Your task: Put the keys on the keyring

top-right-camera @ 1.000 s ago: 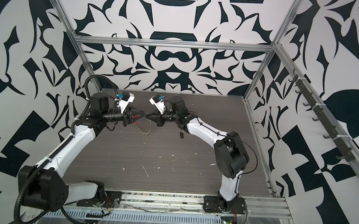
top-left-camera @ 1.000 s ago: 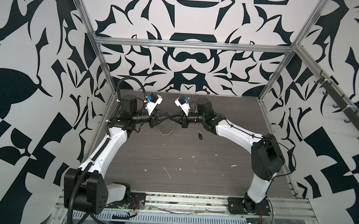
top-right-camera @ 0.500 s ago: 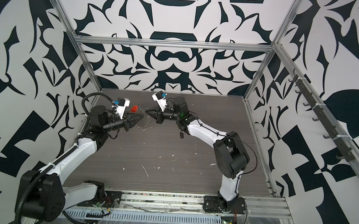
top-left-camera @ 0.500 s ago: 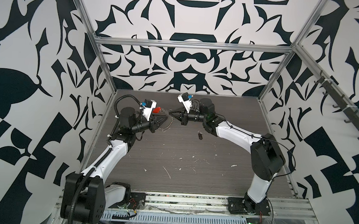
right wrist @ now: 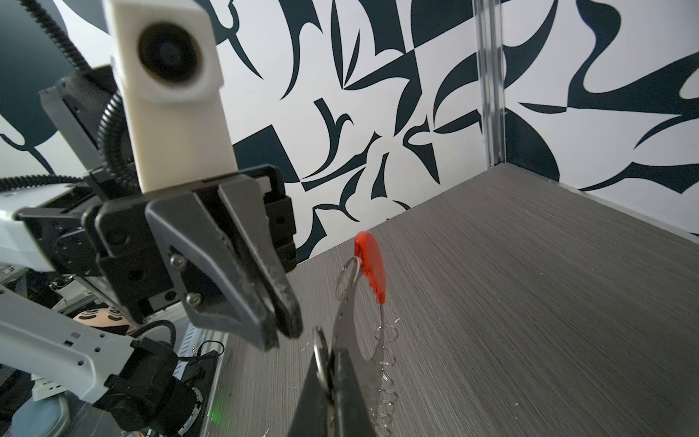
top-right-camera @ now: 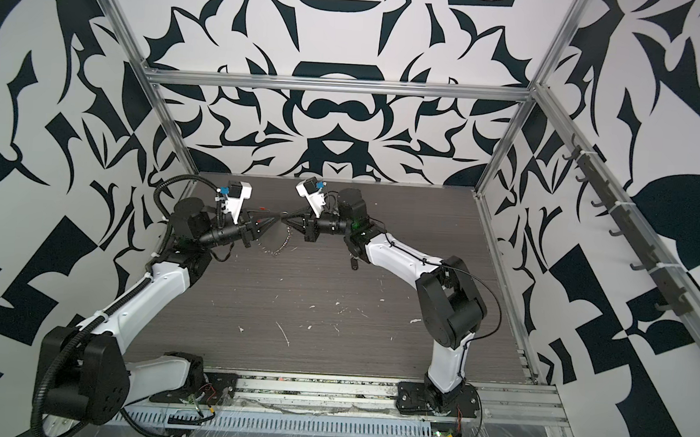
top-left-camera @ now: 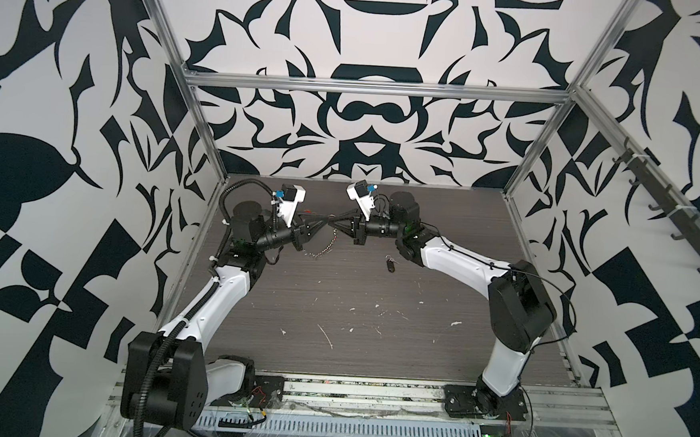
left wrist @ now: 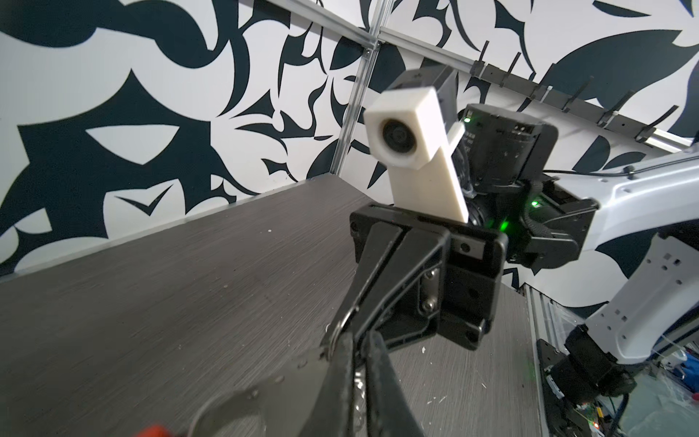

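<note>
Keyring pinched by right gripper
Left gripper jaws nearly together, hold unclear; key lies at 4 o'clock.

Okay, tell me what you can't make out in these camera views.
Small black oblong key fob: too tiny in both top views.
Silvery chain keyring with red plastic section: blurred, cut by the frame edge, left wrist view.
Left gripper: contact with the keyring hidden by overlapping fingers, both wrist views.
</note>
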`<state>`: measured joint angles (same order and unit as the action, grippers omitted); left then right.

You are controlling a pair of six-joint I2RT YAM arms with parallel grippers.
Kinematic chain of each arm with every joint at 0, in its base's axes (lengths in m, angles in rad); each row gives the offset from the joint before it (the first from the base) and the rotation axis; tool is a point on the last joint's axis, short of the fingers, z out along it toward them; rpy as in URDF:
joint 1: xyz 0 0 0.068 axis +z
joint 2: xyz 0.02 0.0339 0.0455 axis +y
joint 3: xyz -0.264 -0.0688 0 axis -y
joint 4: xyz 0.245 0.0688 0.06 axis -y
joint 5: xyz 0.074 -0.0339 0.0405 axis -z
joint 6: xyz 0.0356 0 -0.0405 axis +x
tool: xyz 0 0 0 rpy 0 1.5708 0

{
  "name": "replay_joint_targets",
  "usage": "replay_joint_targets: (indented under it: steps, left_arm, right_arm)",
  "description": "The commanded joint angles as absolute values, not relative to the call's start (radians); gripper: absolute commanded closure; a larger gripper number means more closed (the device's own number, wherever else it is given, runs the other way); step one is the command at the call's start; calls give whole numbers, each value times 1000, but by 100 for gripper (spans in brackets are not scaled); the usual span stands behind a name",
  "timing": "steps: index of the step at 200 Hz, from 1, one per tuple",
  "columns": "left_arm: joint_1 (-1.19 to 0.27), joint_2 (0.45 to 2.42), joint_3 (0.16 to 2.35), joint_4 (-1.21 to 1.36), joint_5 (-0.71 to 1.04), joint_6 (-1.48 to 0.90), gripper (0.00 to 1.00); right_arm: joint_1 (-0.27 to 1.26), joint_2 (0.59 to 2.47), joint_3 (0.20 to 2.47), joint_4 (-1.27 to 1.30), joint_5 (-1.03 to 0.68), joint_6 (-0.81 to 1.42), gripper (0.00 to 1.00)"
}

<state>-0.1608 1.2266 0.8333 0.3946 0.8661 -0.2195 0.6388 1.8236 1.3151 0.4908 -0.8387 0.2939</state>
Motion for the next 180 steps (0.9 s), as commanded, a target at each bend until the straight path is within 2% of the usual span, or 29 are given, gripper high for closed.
replay_joint_targets:
  steps: [1, 79, 180]
  left_arm:
    - [-138, 1241, 922, 292, 955, -171, 84]
    - [-120, 1350, 1056, 65, 1116, -77, 75]
    - [-120, 1397, 1125, -74, 1156, -8, 81]
  right_arm:
    - [641, 1788, 1341, 551, -894, 311, 100]
    - [640, 1810, 1372, 575, -939, 363, 100]
    - [638, 1831, 1404, 576, -958, 393, 100]
